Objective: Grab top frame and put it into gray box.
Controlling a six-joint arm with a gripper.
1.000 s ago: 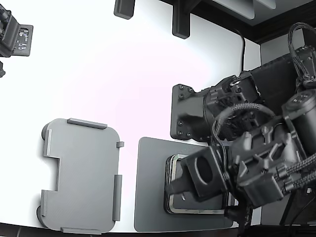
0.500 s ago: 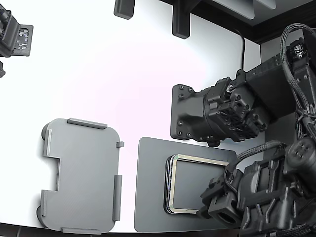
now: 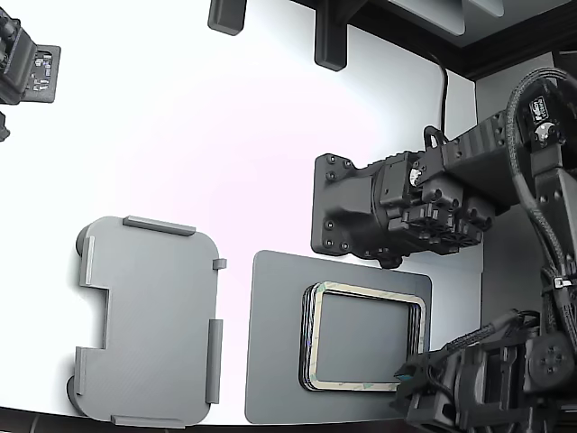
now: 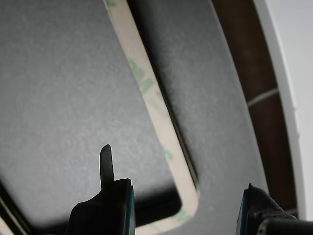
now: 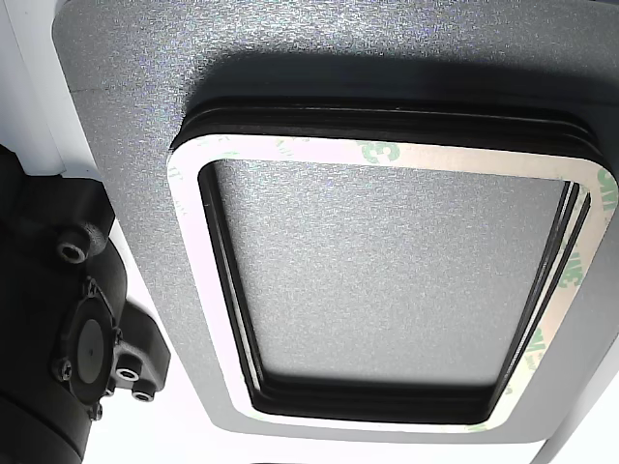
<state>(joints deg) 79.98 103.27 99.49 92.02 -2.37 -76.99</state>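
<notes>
- None of the task is seen to be done: the top frame lies on the stack of frames, which sits on the dark gray pad, and the gray box holds nothing.
- Grasping, lifting, carrying and placing are all judged to be left.
- The gripper is seen in the wrist view with its jaws parted and nothing between them; they hover over a rounded corner of the top frame, one finger over the open centre, the other outside the rim over the pad. Contact with the frame cannot be told.
- In the exterior view the arm is found at the lower right, by the stack's near corner.
- The frame is thin and flat, so only its narrow rim is offered for a pinch; the frames below are closely aligned, and more than one could be caught.
- Open white table is seen between pad and box, so the sideways carry toward the exterior view's left looks unobstructed.
- The box is clearly bigger than the frame, and its raised edge tabs must be cleared from above.
- The arm's own base stands just beyond the pad's far edge.
</notes>
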